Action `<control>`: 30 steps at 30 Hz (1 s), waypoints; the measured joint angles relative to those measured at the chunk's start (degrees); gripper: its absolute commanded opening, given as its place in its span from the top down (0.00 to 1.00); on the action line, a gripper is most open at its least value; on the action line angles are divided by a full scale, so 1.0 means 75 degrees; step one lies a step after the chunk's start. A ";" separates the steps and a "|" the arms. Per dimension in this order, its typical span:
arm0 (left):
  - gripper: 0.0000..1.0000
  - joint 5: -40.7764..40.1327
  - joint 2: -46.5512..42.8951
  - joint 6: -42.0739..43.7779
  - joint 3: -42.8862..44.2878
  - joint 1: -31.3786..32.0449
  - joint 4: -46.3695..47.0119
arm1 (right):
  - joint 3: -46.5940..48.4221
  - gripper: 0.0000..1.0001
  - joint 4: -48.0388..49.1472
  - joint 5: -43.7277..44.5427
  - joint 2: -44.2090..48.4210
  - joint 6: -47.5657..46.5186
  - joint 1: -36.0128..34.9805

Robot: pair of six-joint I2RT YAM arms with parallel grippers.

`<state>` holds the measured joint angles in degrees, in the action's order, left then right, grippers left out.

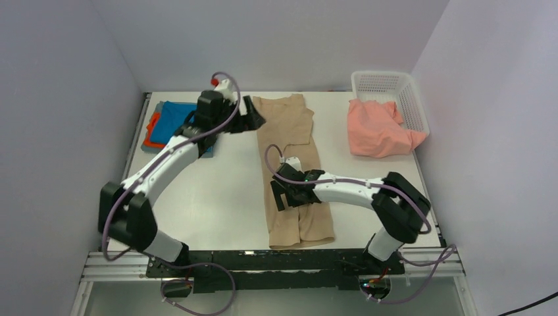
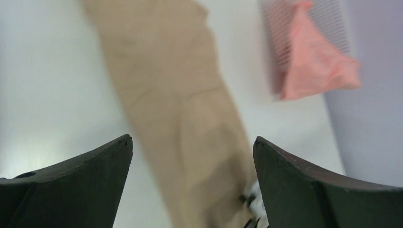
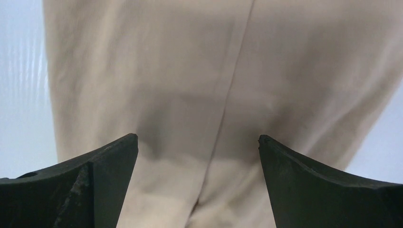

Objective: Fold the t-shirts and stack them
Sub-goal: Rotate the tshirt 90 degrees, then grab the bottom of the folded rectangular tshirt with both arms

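The fingers of the left gripper (image 2: 192,142) are held wide apart with nothing between them; in the left wrist view the tan-beige t-shirt (image 2: 176,95) and bare table are seen through the gap, blurred. The fingers of the right gripper (image 3: 198,140) are likewise spread wide and nothing is gripped; the tan cloth (image 3: 214,71) with a lengthwise crease fills the space between them, and whether the tips touch it cannot be told. From above, the left gripper (image 1: 252,117) is seen just beside the far left edge of the tan-beige t-shirt (image 1: 293,131), while the right gripper (image 1: 284,194) is placed over that shirt's near half. The shirt is laid out as 1 long narrow strip down the middle of the table (image 1: 210,197), running from the far edge towards the arm bases. At the far left corner at least 3 shirts are stacked, the bright blue t-shirt (image 1: 174,118) on the orange t-shirt (image 1: 153,128), whose edge shows at the left. At the far right corner the white lattice basket (image 1: 388,80) is set against the wall; the salmon-pink t-shirt (image 1: 378,128) is bunched partly inside it and spills over its near rim onto the table, well apart from both grippers.
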<state>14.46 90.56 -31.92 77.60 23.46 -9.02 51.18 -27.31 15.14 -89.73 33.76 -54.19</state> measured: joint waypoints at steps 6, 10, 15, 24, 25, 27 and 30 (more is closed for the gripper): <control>0.01 -0.1614 -0.2259 0.0172 -0.2661 -0.0350 -0.0688 | 0.1008 0.00 0.0341 -0.0003 -0.1419 -0.0055 0.0035; 0.01 -0.2349 -0.3427 0.0143 -0.3407 -0.0434 -0.1239 | 0.1886 0.01 0.0393 -0.0023 -0.2168 -0.0134 0.0099; 0.00 -0.2967 -0.4619 0.0070 -0.3462 -0.0449 -0.1711 | 0.2981 0.01 0.0396 0.0012 -0.2973 -0.0251 0.0221; 0.01 -0.2285 -0.5665 -0.0635 -0.4631 -0.0466 -0.2215 | 0.2530 0.00 0.0449 -0.0213 -0.2346 0.0061 0.0259; 0.01 -0.1979 -0.5756 -0.0746 -0.5042 -0.0440 -0.2203 | 0.2226 0.00 0.0440 -0.0227 -0.1953 0.0163 0.0259; 0.01 -0.1492 -0.5820 -0.0938 -0.5668 -0.0306 -0.2203 | 0.1597 0.00 0.0443 -0.0189 -0.0930 0.0399 0.0256; 0.08 -0.0889 -0.5811 -0.1271 -0.6516 0.0146 -0.2139 | 0.0699 0.00 0.0498 -0.0070 0.0717 0.0828 0.0262</control>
<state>7.79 46.98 -41.45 28.73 24.56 -25.06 56.42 -23.57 14.61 -84.36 39.97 -52.23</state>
